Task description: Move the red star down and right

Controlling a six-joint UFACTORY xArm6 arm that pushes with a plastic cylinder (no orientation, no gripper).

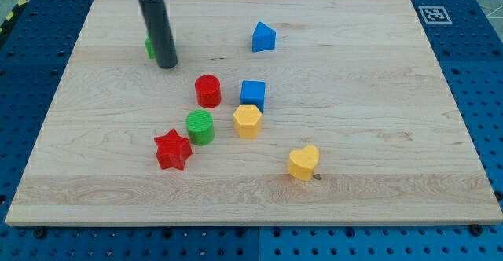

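Note:
The red star (173,150) lies on the wooden board (377,135), left of centre and low. My tip (167,64) is well above it in the view, near the board's top left, apart from the star. A green block (148,47) is partly hidden behind the rod, right beside my tip. A green cylinder (200,126) sits just up and right of the star, close to it.
A red cylinder (208,91), a blue cube (253,94) and a yellow hexagonal block (247,121) cluster near the middle. A blue pointed block (263,37) lies at the top centre. A yellow heart (303,163) lies lower right of the star.

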